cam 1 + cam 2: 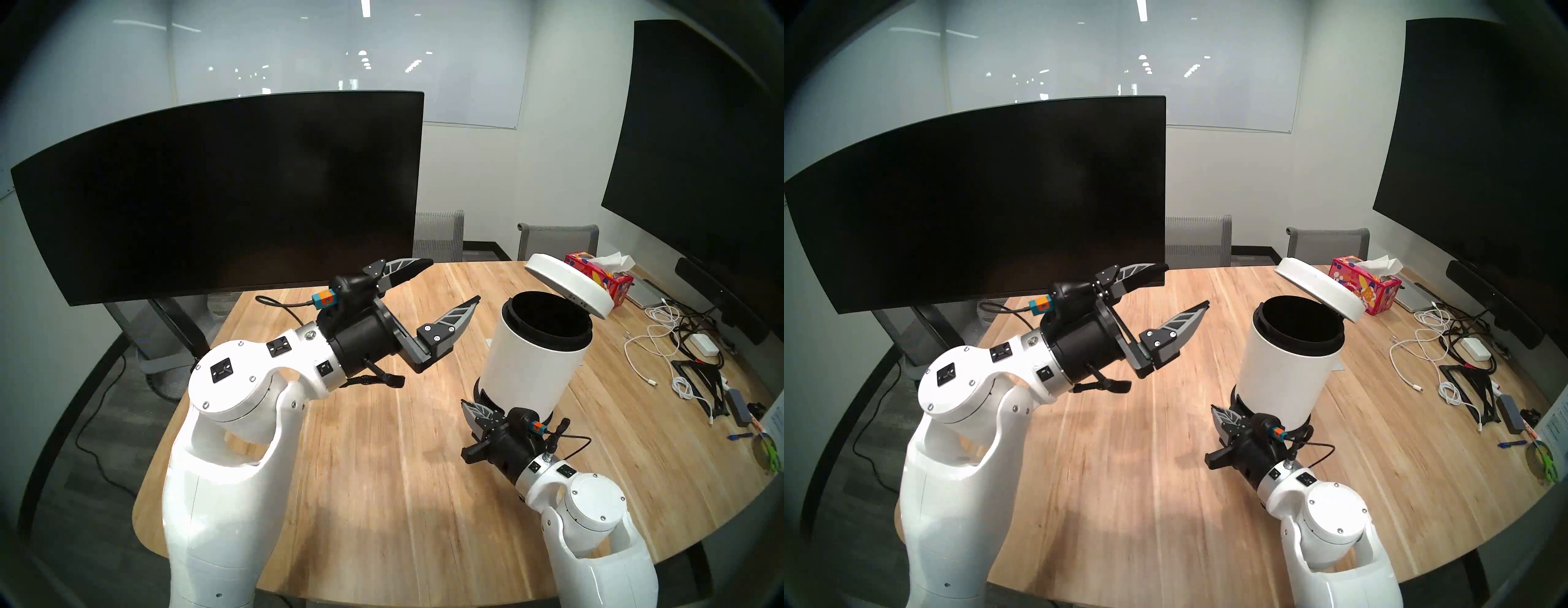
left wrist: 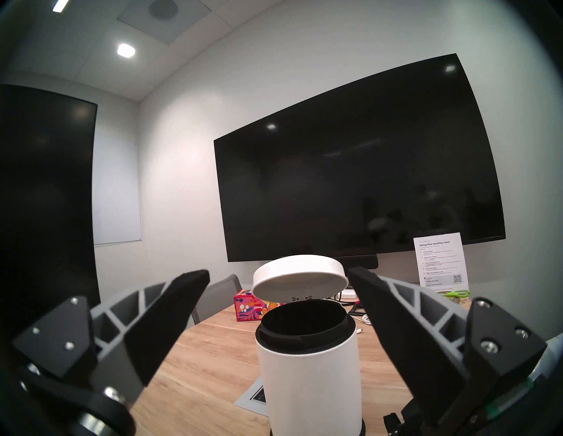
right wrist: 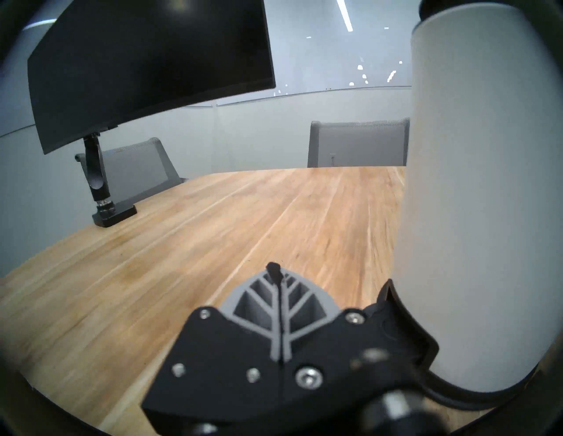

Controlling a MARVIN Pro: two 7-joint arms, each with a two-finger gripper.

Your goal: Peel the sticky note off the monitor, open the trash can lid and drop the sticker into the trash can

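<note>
tissue box (image 1: 600,278), cables (image 1: 662,335), wall TV (image 1: 700,161)

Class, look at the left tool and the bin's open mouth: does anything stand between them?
Nothing visible does. The left tool hangs open over bare table, and the trash can lid is tipped back behind the trash can.

White trash can (image 1: 530,361) upright, lid (image 1: 568,284) raised, left gripper (image 1: 449,284) jaws apart, seemingly empty.

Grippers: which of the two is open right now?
The left gripper, raised beside the monitor: its fingers are spread wide and empty. The right gripper, low by the trash can, is shut.
</note>
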